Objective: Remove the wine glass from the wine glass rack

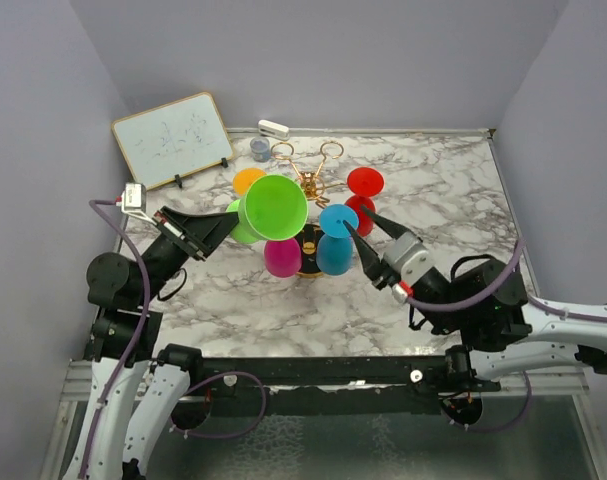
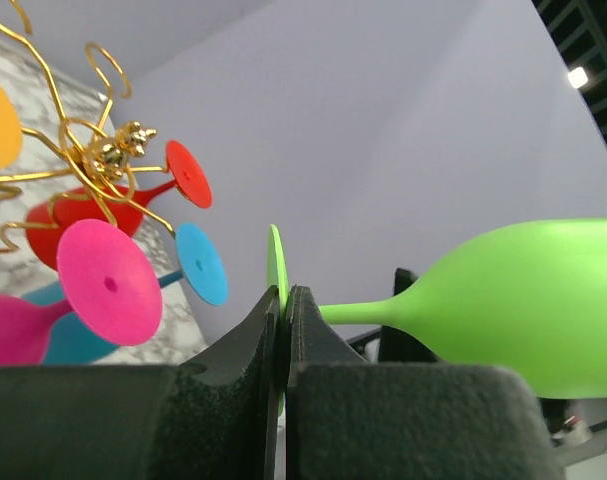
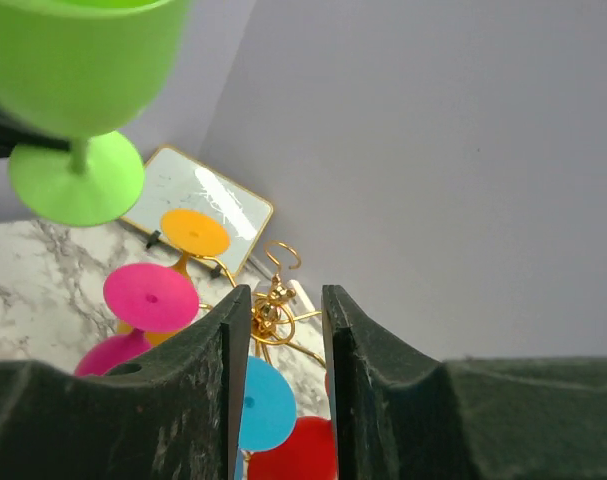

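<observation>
Left hand clenched on the thin foot disc of the green wine glass, pinching just the rim of it, stem and bowl sticking out sideways to the right in the left wrist view. Glass sits in the air left of the wine glass rack, looks clear of the gold wire arms, not on the bench. Right hand released, nothing between its fingers, hovering just right of the blue glass

Risks, as judged: edge-only pinch with the bowl hanging out to the side, so the glass could twist or slip out and drop. Wide swing could clip the pink glass or a wire arm and rock the rack. Right hand is near enough to bump the blue glass

Glass look: bright lime green, opaque, smooth, likely plastic, wide bowl, slim stem, flat round foot, no visible damage
</observation>
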Tool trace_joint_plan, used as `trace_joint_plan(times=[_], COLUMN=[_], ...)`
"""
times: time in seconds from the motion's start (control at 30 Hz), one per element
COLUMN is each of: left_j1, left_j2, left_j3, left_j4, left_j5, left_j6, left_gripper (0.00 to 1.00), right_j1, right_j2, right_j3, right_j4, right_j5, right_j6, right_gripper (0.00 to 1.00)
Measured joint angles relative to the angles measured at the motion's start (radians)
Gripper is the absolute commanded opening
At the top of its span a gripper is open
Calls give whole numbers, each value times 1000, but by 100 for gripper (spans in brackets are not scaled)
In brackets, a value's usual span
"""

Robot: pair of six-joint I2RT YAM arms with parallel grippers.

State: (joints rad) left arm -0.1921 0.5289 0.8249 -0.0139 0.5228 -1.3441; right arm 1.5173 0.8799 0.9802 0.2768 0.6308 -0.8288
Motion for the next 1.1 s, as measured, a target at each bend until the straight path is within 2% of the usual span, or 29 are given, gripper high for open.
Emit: trace_joint_plan(times=[0.13,0.2,0.3,0.47,0.63,0.7,0.83,0.97,1.1], left_j1=[0,0,0,0,0,0,0,0,0], left_j2=[-63,-89,-130,-179,-179,-179,-179,-176,-173], left_j3=[10,11,11,39,140,182,213,212,212], left_j4=[-61,-102,-171,-307,-444,-481,-516,-540,-541], left_j5=[-56,-80,-113,-172,-245,-272,-302,-306,-306], left_j6=[114,150,200,288,402,447,502,526,536], left_gripper=[0,0,0,0,0,0,0,0,0], right_j1=[-3,-19,-116,-336,-359,-359,-360,-360,-360], right_j2=[95,134,233,435,619,636,598,547,523], right_j3=[232,307,460,854,1266,1301,1240,1160,1121], right_j4=[-216,-275,-428,-744,-1050,-1112,-1188,-1201,-1199], right_j5=[136,179,190,95,-106,-220,-491,-661,-735], right_j6=[174,216,320,533,754,810,921,971,990], right_gripper=[32,28,27,26,24,30,44,47,48])
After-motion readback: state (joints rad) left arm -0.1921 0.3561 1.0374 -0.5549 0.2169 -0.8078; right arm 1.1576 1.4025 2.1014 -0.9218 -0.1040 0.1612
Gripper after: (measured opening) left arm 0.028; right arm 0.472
